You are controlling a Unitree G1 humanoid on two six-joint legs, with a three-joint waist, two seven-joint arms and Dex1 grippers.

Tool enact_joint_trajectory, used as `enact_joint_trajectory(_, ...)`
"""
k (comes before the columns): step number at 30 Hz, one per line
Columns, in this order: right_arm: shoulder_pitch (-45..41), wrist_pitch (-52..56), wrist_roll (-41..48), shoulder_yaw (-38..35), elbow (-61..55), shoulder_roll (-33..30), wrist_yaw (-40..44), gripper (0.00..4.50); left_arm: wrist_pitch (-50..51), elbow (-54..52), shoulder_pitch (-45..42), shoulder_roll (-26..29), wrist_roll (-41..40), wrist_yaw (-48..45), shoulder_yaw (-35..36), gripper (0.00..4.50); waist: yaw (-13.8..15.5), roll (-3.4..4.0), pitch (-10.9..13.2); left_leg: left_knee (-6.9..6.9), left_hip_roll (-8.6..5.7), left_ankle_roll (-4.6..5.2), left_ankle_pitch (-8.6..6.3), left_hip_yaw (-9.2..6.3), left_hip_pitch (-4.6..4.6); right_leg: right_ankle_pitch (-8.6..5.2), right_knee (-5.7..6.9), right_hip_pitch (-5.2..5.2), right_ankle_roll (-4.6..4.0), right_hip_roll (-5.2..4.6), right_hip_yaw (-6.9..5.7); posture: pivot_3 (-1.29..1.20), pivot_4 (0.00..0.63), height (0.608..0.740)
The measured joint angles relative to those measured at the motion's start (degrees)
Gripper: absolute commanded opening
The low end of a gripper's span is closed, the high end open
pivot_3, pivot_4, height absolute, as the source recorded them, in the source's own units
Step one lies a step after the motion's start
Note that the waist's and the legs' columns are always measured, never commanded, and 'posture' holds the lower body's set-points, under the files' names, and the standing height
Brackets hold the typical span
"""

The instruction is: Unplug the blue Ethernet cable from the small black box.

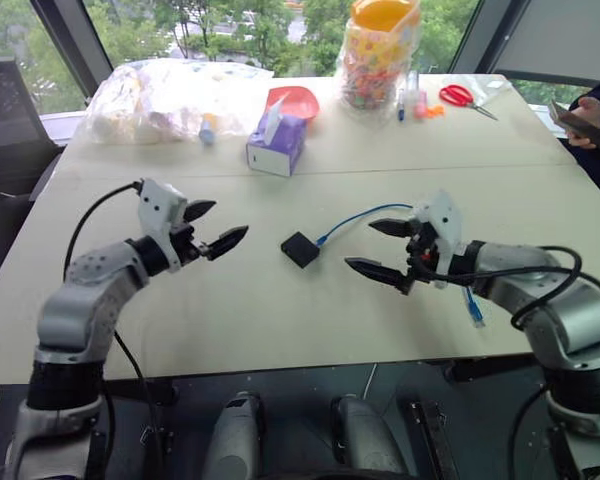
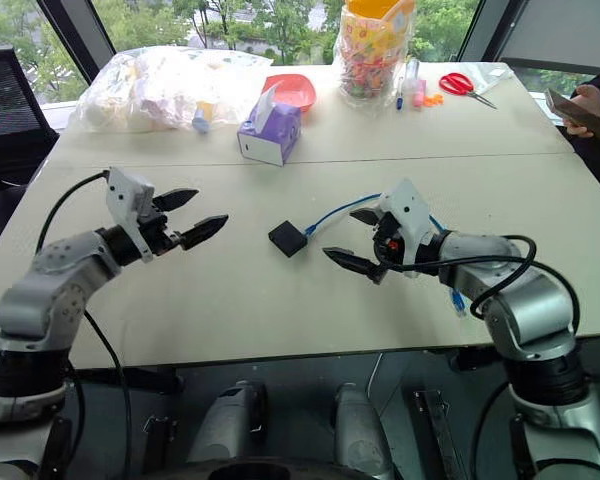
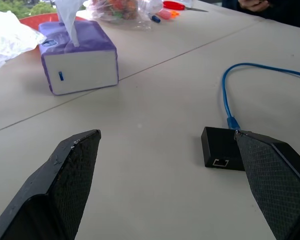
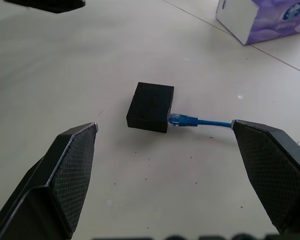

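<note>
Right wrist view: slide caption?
Open right gripper faces the small black box, blue Ethernet cable still plugged in.

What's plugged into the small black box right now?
The blue Ethernet cable is plugged into one side of the small black box. A second, empty port shows on another side in the left wrist view. The plug's tip inside is hidden.

My head pair looks forward and down over the counter [image 1: 280,330], a stereo offset apart. Each wrist camera sits low and close, sighting along its tool's fingers from opposite sides; all four share the small black box [image 4: 151,107].
</note>
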Motion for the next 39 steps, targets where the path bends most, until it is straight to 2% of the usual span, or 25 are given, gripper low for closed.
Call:
enact_joint_trajectory(5, -1.6, -0.6, -0.5, 1.3, 2.3, -1.3, 2.7, 4.5, 0.0, 1.4, 0.0, 0.7, -0.6, -3.3, 0.0, 4.47, 0.1, -0.01, 0.0, 0.04, 0.0, 0.01, 0.0, 0.0, -0.03, 0.0, 0.01, 0.0, 0.01, 0.0, -0.01, 0.0, 0.15, 0.735)
enact_joint_trajectory(14, -6.2, -3.1, -3.1, 4.5, 7.6, -3.4, 7.3, 4.5, 2.9, 0.4, -2.0, 0.8, -3.4, -3.2, 0.0, 4.47, 0.1, -0.01, 0.0, 0.15, 0.0, 0.02, 0.0, 0.0, -0.05, 0.01, 0.08, 0.0, 0.02, 0.01, 0.0, 0.0, 0.15, 0.735)
enact_joint_trajectory(23, -14.9, -7.4, -8.0, 10.8, 16.6, -4.4, 15.6, 4.5, 4.0, -1.6, -1.9, 0.7, -3.8, -2.3, -0.6, 4.47, 0.1, -0.01, 0.0, 0.24, -0.01, 0.03, 0.0, 0.0, -0.05, 0.01, 0.3, -0.05, 0.04, 0.02, 0.01, 0.0, 0.15, 0.735)
enact_joint_trajectory(26, -20.1, -13.3, -12.0, 15.1, 23.2, -3.9, 20.1, 4.5, 4.4, -2.8, -1.0, 1.7, -3.5, -3.2, -2.0, 4.47, 0.0, -0.01, 0.0, 0.27, -0.01, 0.03, 0.0, 0.0, -0.05, 0.01, 0.35, -0.07, 0.04, 0.03, 0.01, 0.0, 0.15, 0.735)
enact_joint_trajectory(31, -28.9, -24.3, -19.7, 21.6, 36.9, 0.5, 26.6, 4.5, 4.5, -3.3, -0.3, 2.5, -3.1, -4.5, -3.5, 4.47, -0.1, 0.0, 0.0, 0.26, 0.0, 0.02, 0.0, 0.01, -0.04, 0.0, 0.46, -0.13, 0.05, 0.06, 0.01, 0.0, 0.15, 0.735)
enact_joint_trajectory(34, -34.7, -33.0, -25.0, 25.6, 49.9, 6.1, 29.8, 4.5, 4.5, -3.5, -0.2, 2.7, -2.9, -4.5, -3.7, 4.47, -0.2, 0.01, 0.0, 0.25, 0.0, 0.02, 0.01, 0.01, -0.03, 0.01, 0.54, -0.14, 0.07, 0.07, 0.02, 0.0, 0.15, 0.735)
enact_joint_trajectory(36, -35.6, -34.7, -26.1, 26.2, 52.1, 7.1, 30.2, 4.5, 4.5, -3.5, -0.1, 2.6, -2.9, -4.5, -3.8, 4.47, -0.2, 0.01, 0.0, 0.24, 0.0, 0.02, 0.01, 0.01, -0.03, 0.01, 0.55, -0.15, 0.08, 0.07, 0.02, 0.0, 0.15, 0.735)
enact_joint_trajectory(39, -42.6, -45.8, -33.0, 30.2, 68.9, 14.2, 31.7, 4.5, 4.4, -4.2, 1.8, 2.8, -2.8, -3.9, -3.4, 4.47, -0.3, 0.03, 0.0, 0.23, 0.0, 0.02, 0.01, 0.03, -0.03, 0.09, 0.58, -0.15, 0.23, 0.08, 0.01, 0.0, 0.15, 0.735)
